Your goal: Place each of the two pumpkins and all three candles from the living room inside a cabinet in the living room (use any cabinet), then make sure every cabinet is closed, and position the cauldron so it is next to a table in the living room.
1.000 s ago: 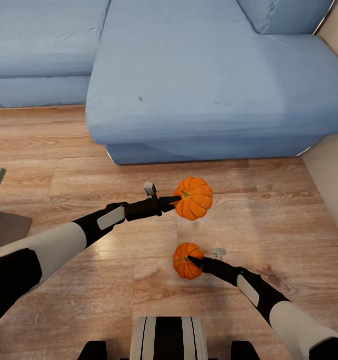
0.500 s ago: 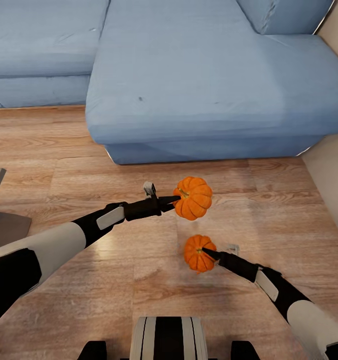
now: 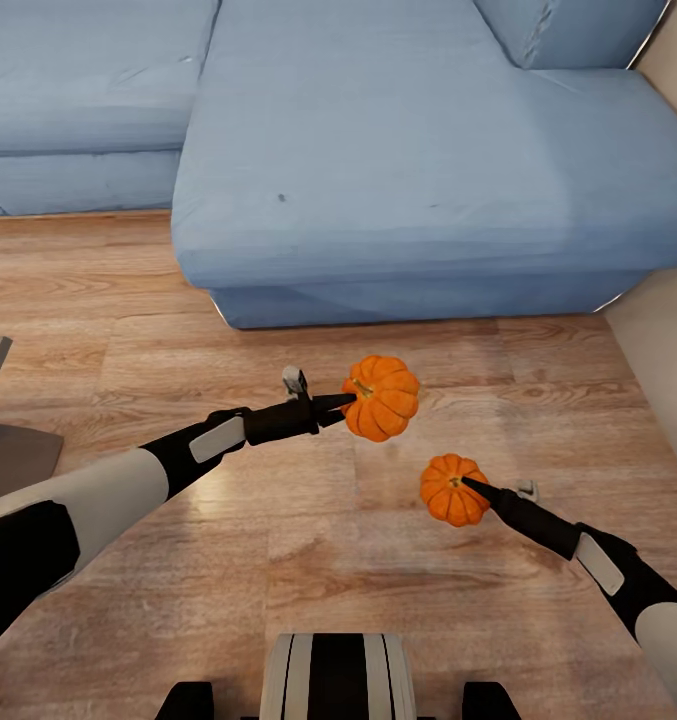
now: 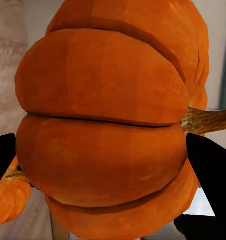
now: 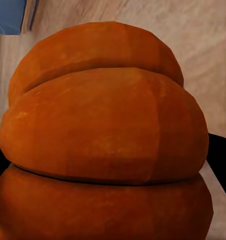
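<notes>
Two orange ribbed pumpkins hang above the wood floor in front of the blue sofa. My left gripper [image 3: 348,403] is shut on the larger-looking pumpkin [image 3: 384,398], which the left wrist view shows close up as a pumpkin [image 4: 105,130] between the black fingers [image 4: 213,170]. My right gripper [image 3: 470,487] is shut on the other pumpkin [image 3: 451,489], lower and to the right; the right wrist view has that pumpkin [image 5: 105,150] pressed close to the lens. A sliver of the second pumpkin [image 4: 7,192] shows beside the left one.
A big blue sofa [image 3: 408,160] spans the back, its chaise jutting toward me. A beige wall [image 3: 668,370] closes the right side. A grey table corner [image 3: 3,445] sits at the left edge. My base [image 3: 333,675] shows at the bottom.
My right arm has swung to the right and slightly up, carrying its pumpkin away from the centre. The left arm with its pumpkin has barely shifted.
</notes>
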### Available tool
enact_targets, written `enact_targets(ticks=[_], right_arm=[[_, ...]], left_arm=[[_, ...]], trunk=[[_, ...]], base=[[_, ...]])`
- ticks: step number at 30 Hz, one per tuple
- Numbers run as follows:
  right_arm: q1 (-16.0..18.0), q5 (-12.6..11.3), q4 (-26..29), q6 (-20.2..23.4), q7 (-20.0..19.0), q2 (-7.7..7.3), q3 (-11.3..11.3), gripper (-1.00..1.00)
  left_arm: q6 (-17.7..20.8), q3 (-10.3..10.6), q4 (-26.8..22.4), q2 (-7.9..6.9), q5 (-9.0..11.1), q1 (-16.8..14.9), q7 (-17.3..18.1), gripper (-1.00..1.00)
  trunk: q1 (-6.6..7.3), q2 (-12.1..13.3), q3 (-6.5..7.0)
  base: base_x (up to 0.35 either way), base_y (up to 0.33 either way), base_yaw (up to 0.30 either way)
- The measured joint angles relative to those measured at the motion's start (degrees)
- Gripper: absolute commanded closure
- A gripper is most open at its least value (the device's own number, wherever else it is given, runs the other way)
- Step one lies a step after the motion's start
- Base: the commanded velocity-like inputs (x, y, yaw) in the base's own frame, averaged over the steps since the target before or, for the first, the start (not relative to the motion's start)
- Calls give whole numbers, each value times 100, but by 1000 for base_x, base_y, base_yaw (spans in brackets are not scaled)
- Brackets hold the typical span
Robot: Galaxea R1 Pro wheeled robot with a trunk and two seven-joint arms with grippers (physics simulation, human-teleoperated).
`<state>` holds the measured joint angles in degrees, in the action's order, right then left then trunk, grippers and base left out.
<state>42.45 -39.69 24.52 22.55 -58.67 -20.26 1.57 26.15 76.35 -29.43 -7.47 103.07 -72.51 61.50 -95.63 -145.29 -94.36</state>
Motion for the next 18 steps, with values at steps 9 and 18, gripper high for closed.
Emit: enact_targets(ticks=[9,18], right_arm=[[-7,-3,-8,6,0,3,6,100],[-35,7,-38,0,14,38,25,100]], left_arm=[[11,-102,-11,9,-5,0,-8,100],[6,-113,-11,15,-19,0,-22,100]], trunk=[[24,12,199],[47,24,398]], base=[[0,0,0],[0,0,0]])
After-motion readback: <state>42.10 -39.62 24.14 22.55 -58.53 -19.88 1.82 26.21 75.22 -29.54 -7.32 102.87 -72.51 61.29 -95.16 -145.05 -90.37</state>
